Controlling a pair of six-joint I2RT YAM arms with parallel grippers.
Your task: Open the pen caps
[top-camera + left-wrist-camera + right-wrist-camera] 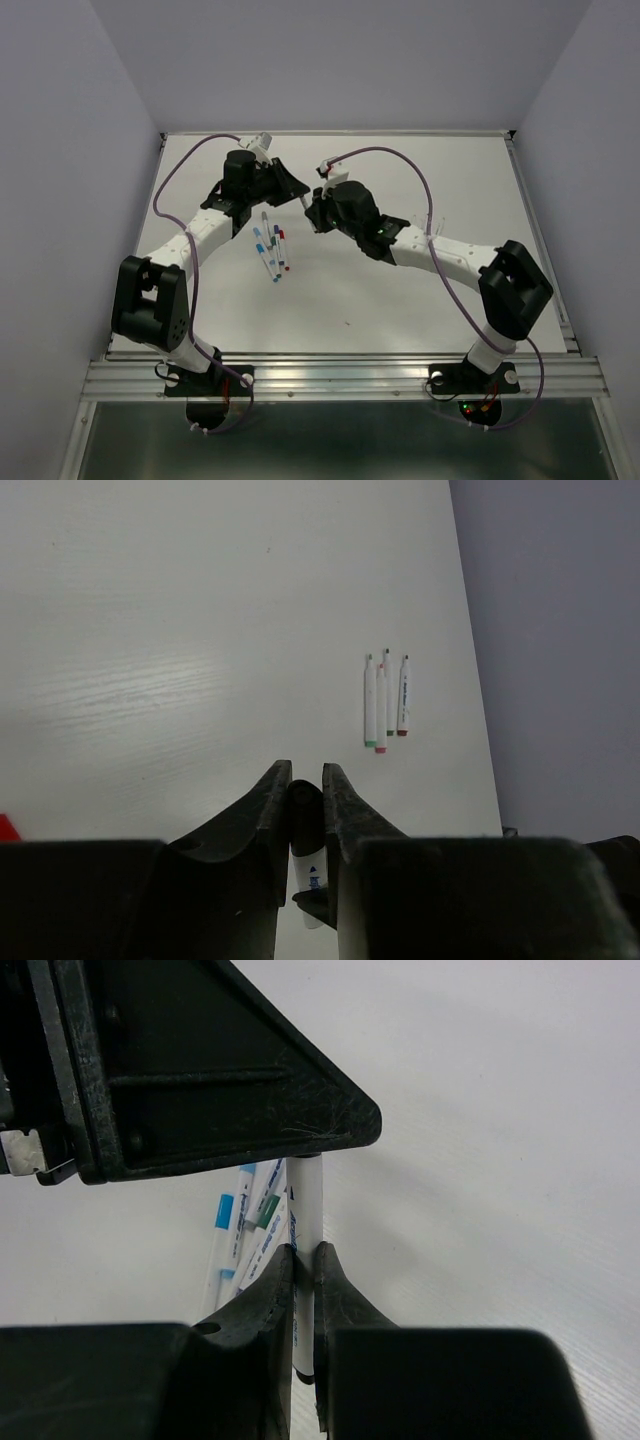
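Observation:
One pen is held between both grippers above the table. My left gripper (307, 770) is shut on its dark pen cap (305, 810), with the white barrel (312, 870) showing below the jaws. My right gripper (304, 1252) is shut on the same pen's white barrel (306, 1210), just under the left gripper's black body (200, 1060). In the top view the left gripper (295, 188) and the right gripper (312, 205) meet tip to tip at the table's far middle. Several capped pens (272, 245) with blue and red ends lie below them.
Several more pens (385, 705) with green, pink and red ends lie side by side near the table's edge (480, 730), with a grey wall (560, 630) past it. Purple cables (400, 160) arc over both arms.

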